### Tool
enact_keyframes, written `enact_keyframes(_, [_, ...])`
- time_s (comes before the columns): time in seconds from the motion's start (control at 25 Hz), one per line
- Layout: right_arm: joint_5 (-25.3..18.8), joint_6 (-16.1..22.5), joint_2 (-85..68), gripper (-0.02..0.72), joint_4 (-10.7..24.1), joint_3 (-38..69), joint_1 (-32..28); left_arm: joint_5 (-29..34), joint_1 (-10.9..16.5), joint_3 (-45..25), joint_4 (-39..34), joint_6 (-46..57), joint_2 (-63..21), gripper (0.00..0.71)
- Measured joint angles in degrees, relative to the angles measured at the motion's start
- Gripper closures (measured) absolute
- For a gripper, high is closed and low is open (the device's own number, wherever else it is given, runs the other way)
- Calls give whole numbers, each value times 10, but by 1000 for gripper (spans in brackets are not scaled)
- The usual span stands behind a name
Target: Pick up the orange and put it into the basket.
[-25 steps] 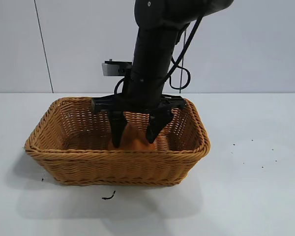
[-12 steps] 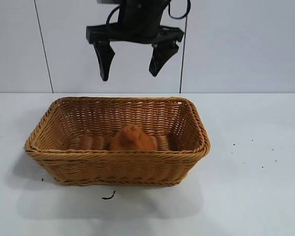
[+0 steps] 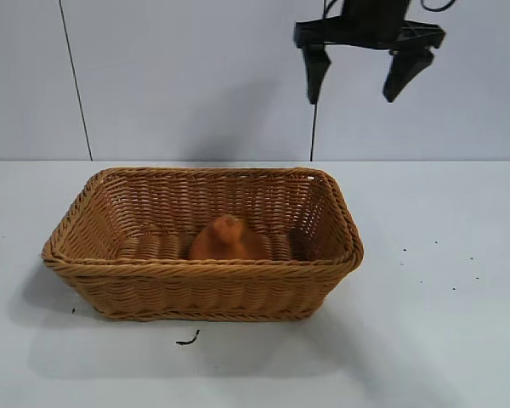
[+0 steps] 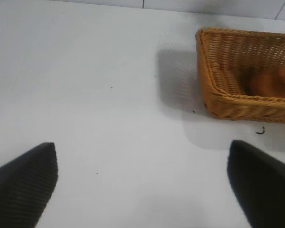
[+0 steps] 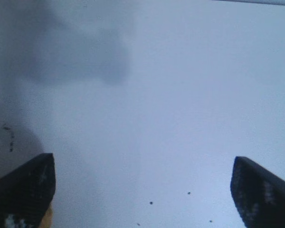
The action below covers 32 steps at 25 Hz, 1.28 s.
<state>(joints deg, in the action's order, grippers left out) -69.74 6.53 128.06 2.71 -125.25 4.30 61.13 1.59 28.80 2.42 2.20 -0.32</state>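
So the orange (image 3: pixel 227 240) is sitting on the floor of the wicker basket (image 3: pixel 202 269), about mid-length and close to the near wall, knobbly top pointing up. Nothing's touching it. The basket itself sits on the white counter (image 3: pixel 425 331), with a little dark scrap (image 3: pixel 187 340) lying just in front of it and a few dark specks off to the right.

The right tool (image 3: pixel 357 76) is up high, above and to the right of the basket's far right corner, jaws spread wide with nothing between them. The left tool (image 4: pixel 142 190) is parked off to the side, well up above bare counter, well apart from the basket, also wide and empty.

Looks to me like the drop is basically done. What could still go wrong? Not much, honestly. If the right arm swung back low it could clip the braided rim and shove the basket. The orange's tapered shape might let it tip over, but the sloping walls should keep it in.
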Motion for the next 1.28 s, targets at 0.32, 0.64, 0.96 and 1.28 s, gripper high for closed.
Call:
enact_keyframes(0.32, [1,1,-49,10,-2,90,-19,1,0,0,0,0,0,14])
enact_keyframes(0.64, [1,-7,-230,10,-15,335,-7,1,0,0,0,0,0,14])
enact_keyframes(0.96, [1,-9,-470,10,-16,615,-7,1,0,0,0,0,0,14])
enact_keyframes(1.28, [54,-26,-749,10,-16,902,-7,1,0,0,0,0,0,14])
